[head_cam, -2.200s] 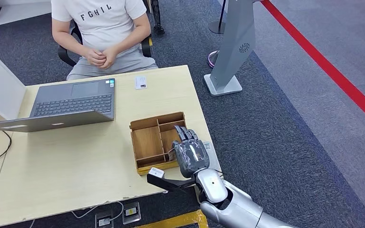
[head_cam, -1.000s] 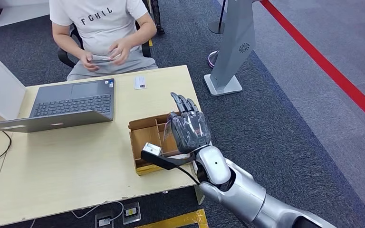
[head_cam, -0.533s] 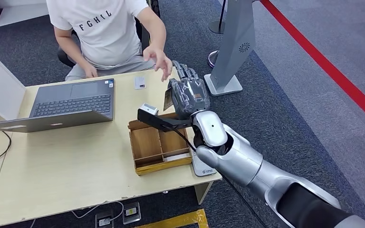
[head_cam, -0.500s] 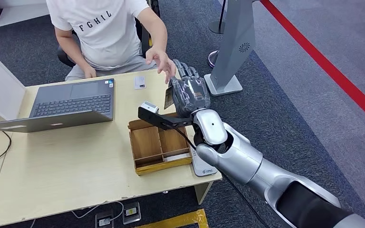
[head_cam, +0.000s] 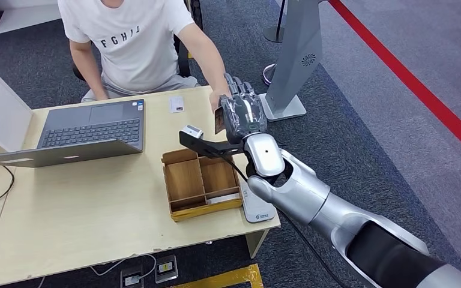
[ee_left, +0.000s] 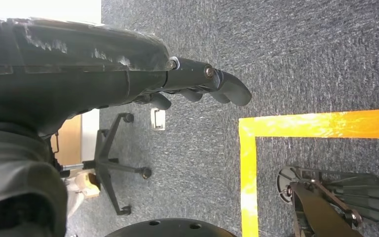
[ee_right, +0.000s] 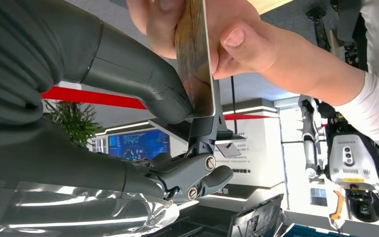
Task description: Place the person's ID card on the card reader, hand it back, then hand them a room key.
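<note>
**Card held between robot and person at the far worktop edge**

Your right hand is raised over the far right corner of the worktop, with its thumb and fingers pinching a card that stands on edge. In the right wrist view you can see the card's lower part pressed between the thick grey thumb and the darker fingers, while the person's hand grips the card's other end, thumb on one face and fingers on the other. So both hold it at once.

Your left hand hangs over the carpet beside a yellow floor tape, fingers open and extended and holding nothing.

On the worktop, the wooden tray with compartments sits near the right edge, and the white card reader lies just beside it, towards you. A second white card lies flat at the far edge, near the open laptop.
</note>
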Controlling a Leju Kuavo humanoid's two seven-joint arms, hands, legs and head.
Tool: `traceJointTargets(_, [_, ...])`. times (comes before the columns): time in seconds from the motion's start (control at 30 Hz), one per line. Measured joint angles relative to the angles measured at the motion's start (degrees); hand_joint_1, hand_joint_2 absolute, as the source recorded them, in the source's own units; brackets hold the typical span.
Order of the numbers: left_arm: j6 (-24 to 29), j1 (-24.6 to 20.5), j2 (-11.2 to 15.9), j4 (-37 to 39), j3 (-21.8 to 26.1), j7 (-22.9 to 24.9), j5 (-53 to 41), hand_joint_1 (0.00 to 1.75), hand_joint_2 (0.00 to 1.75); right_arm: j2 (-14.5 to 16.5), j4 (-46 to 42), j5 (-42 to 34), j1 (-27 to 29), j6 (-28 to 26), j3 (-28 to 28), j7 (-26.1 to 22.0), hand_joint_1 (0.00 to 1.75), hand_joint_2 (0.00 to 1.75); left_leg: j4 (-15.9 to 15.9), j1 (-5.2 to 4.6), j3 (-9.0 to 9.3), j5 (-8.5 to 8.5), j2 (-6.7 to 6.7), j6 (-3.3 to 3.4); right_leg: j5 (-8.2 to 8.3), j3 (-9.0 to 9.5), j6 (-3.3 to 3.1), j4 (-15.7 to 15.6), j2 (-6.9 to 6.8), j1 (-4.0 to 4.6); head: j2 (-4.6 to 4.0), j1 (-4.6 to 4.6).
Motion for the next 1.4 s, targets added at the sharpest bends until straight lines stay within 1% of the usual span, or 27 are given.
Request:
traceJointTargets(0.13, [0.15, 0.00, -0.09, 0.00, -0.03, 0.00, 0.43, 0.00, 0.00, 0.17, 1.17, 0.62, -0.01, -0.01, 0.08, -0.56, 1.75, 1.75, 0.00, 0.00, 0.00, 0.00, 0.00, 0.00, 0.00, 0.00, 0.00, 0.01, 0.00, 0.00, 0.00, 0.00])
traceJointTargets(0.17, [0.25, 0.00, -0.12, 0.00, -0.04, 0.00, 0.55, 0.00, 0.00, 0.22, 1.40, 0.79, -0.02, 0.00, 0.08, -0.66, 1.35, 1.75, 0.00, 0.00, 0.00, 0.00, 0.00, 0.00, 0.00, 0.00, 0.00, 0.01, 0.00, 0.00, 0.00, 0.00])
traceJointTargets(0.27, [0.53, 0.00, -0.23, 0.00, -0.07, 0.00, 0.78, 0.00, 0.00, 0.50, 2.04, 1.42, -0.06, -0.18, 0.10, -1.03, 0.04, 0.44, 0.00, 0.00, 0.00, 0.00, -0.01, -0.01, 0.00, 0.00, 0.00, 0.01, 0.00, 0.00, 0.00, 0.00])
traceJointTargets(0.3, [0.57, 0.00, -0.26, 0.00, -0.09, 0.00, 0.80, 0.00, 0.00, 0.59, 2.24, 1.70, -0.07, -0.56, 0.12, -1.38, 0.00, 0.00, 0.00, 0.00, 0.01, 0.01, -0.01, -0.01, 0.00, 0.00, 0.00, 0.02, 0.00, 0.00, 0.00, 0.00])
traceJointTargets(0.4, [0.62, 0.00, -0.35, 0.00, -0.26, 0.00, 0.80, 0.00, 0.00, 0.71, 2.68, 2.57, -0.10, -1.62, 0.13, -2.69, 0.00, 0.00, 0.00, 0.00, 0.01, 0.01, -0.01, -0.01, 0.00, 0.00, 0.00, 0.02, 0.00, 0.00, 0.00, 0.00])
traceJointTargets(0.6, [0.68, 0.01, -0.57, 0.00, -0.42, 0.00, 0.82, 0.00, 0.00, 0.73, 3.52, 1.21, -0.11, -2.36, 0.02, -4.11, 0.00, 0.00, 0.01, 0.00, 0.02, 0.02, -0.01, -0.03, 0.00, -0.01, 0.00, 0.02, 0.00, 0.00, 0.00, 0.00])
traceJointTargets(0.67, [0.73, 0.01, -0.59, 0.00, -0.46, 0.00, 0.81, 0.00, 0.00, 0.69, 3.85, -0.12, -0.03, -4.40, -0.34, -4.31, 0.00, 0.00, 0.01, 0.00, 0.03, 0.03, 0.00, -0.05, 0.00, -0.02, 0.00, 0.01, 0.00, 0.00, 0.00, 0.00])
traceJointTargets(0.73, [0.84, 0.01, -0.59, 0.00, -0.49, 0.00, 0.78, 0.00, 0.00, 0.51, 4.08, -2.74, 0.25, -7.62, -1.16, -4.54, 0.00, 0.00, 0.02, 0.00, 0.04, 0.04, 0.00, -0.06, 0.00, -0.03, 0.00, 0.01, 0.00, 0.00, 0.00, 0.01])
traceJointTargets(0.9, [1.05, 0.04, -0.74, 0.00, -0.55, 0.00, 0.73, 0.00, 0.00, -1.15, 4.44, -14.64, 2.64, -16.07, -5.18, -4.91, 0.00, 0.00, 0.03, 0.00, 0.06, 0.04, -0.02, -0.06, 0.00, -0.03, 0.00, 0.00, -0.02, -0.01, 0.00, 0.00])
traceJointTargets(1.0, [1.06, 0.11, -0.86, 0.00, -0.57, 0.00, 0.79, 0.00, 0.00, -3.36, 4.82, -23.13, 5.00, -19.28, -8.44, -4.80, 0.00, 0.00, 0.04, -0.01, 0.05, 0.03, -0.04, -0.05, 0.00, -0.02, 0.00, -0.02, -0.03, -0.02, 0.00, 0.00])
traceJointTargets(1.1, [1.04, 0.15, -0.90, 0.00, -0.58, 0.10, 1.00, 0.00, 0.00, -6.26, 5.82, -31.43, 8.10, -22.03, -12.19, -4.96, 0.00, 0.00, 0.05, -0.03, 0.04, 0.03, -0.08, -0.05, 0.00, -0.02, 0.00, -0.04, -0.08, -0.05, 0.00, 0.00])
traceJointTargets(1.17, [1.25, 0.22, -0.91, 0.00, -0.58, 0.37, 1.37, 0.00, 0.00, -8.42, 6.64, -36.33, 10.40, -23.35, -14.82, -5.51, 0.00, 0.00, 0.05, -0.04, 0.03, 0.02, -0.10, -0.03, 0.00, -0.02, 0.00, -0.04, -0.12, -0.06, 0.00, 0.00])
traceJointTargets(1.27, [2.04, 0.27, -0.93, 0.00, -0.57, 0.74, 2.19, 0.00, 0.00, -11.14, 8.06, -43.14, 14.19, -23.96, -18.38, -7.18, 0.00, 0.00, 0.06, -0.03, 0.04, -0.01, -0.10, -0.01, 0.00, -0.02, 0.00, -0.06, -0.16, -0.06, 0.00, 0.00])
traceJointTargets(1.4, [3.06, 0.33, -1.02, 0.00, -0.56, 1.11, 3.40, 0.00, 0.00, -13.63, 11.27, -50.57, 19.44, -24.42, -22.28, -12.52, 0.00, 0.00, 0.03, 0.00, 0.02, -0.05, -0.10, -0.06, 0.00, -0.03, 0.00, -0.06, -0.19, -0.05, 0.00, -0.01])
